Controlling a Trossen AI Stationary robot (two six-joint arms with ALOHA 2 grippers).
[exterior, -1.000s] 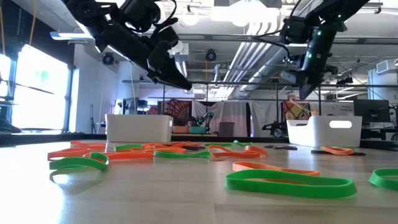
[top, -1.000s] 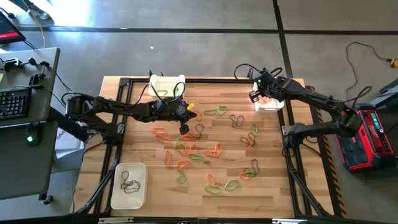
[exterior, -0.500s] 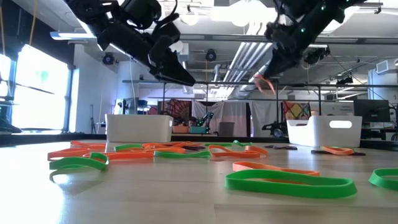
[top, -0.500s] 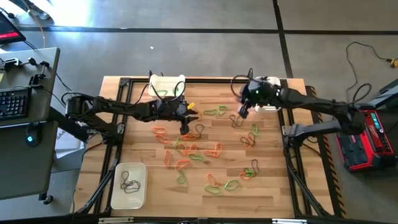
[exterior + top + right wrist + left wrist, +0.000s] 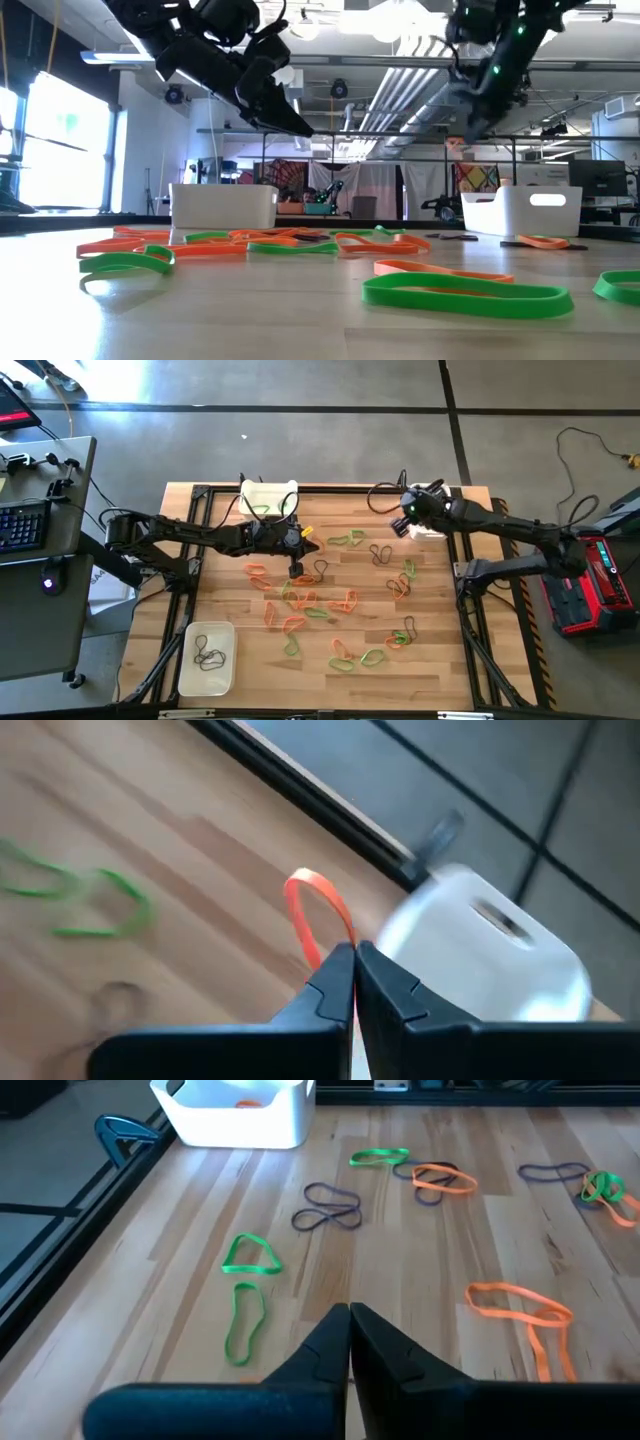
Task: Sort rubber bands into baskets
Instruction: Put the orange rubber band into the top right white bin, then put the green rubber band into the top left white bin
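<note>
From above we saw the right gripper [image 5: 408, 520] raised near the far right basket [image 5: 436, 530], but only its wrist camera showed us what it carried: an orange rubber band [image 5: 318, 915] pinched between its closed fingers, its loop standing up in front of that white basket [image 5: 480, 950]. The left gripper [image 5: 296, 568] hung over the middle of the table with its fingers pressed together on nothing, as its own wrist view [image 5: 349, 1330] made plain; that view also showed orange inside the far right basket [image 5: 236, 1110], which the overhead picture hid behind the right arm. The overhead view alone gave us all three baskets: the one at the far middle [image 5: 268, 495] with green bands in it and the near left one [image 5: 206, 658] with dark bands inside. Loose rubber bands [image 5: 330, 603] in green, orange and dark lay scattered over the wooden table [image 5: 440, 650]. The level view showed us green [image 5: 466, 291] and orange bands close by, and a workshop with ceiling pipes behind. A desk with a keyboard [image 5: 22, 525] stood left of the table on the grey floor.
</note>
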